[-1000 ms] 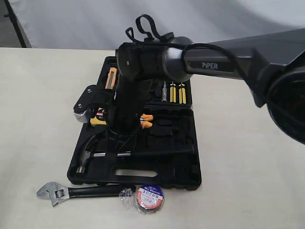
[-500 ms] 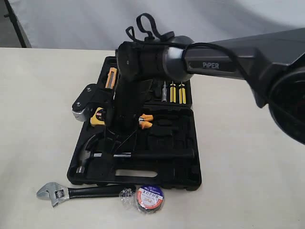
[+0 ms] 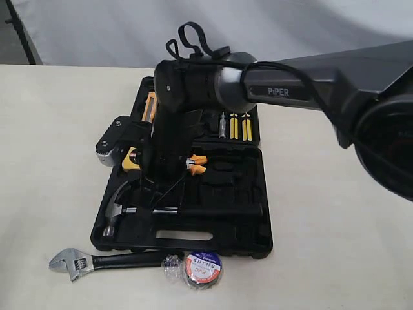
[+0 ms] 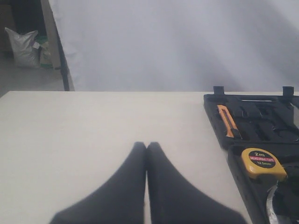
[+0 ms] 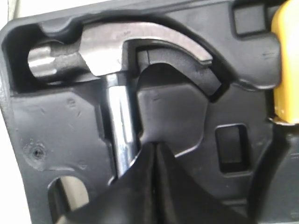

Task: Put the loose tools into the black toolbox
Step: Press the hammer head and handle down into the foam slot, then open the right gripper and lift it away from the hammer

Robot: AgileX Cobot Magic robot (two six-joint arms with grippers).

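Observation:
The black toolbox point(image 3: 258, 244) lies open on the table. The claw hammer point(image 3: 117, 204) rests in its moulded recess in the near half. My right gripper point(image 3: 153, 197) points down over it, shut and empty. In the right wrist view its tips point(image 5: 155, 145) sit just beside the chrome shaft of the hammer point(image 5: 117, 44). The adjustable wrench point(image 3: 97, 260) and the black tape roll point(image 3: 202, 268) lie on the table in front of the box. My left gripper point(image 4: 146, 145) is shut on nothing, off to the side of the toolbox point(image 4: 261, 116); the exterior view does not show it.
A yellow tape measure point(image 4: 263, 162) and orange-handled pliers point(image 3: 197, 164) sit in the box. An orange knife point(image 4: 227, 121) and small screwdrivers point(image 3: 237, 126) fill the far half. A scrap of clear wrap point(image 3: 170, 263) lies by the tape roll. The right arm point(image 3: 303, 87) spans the box.
The right arm and its wrist have drifted slightly to the left above the box. The hammer, wrench and tape roll have not moved.

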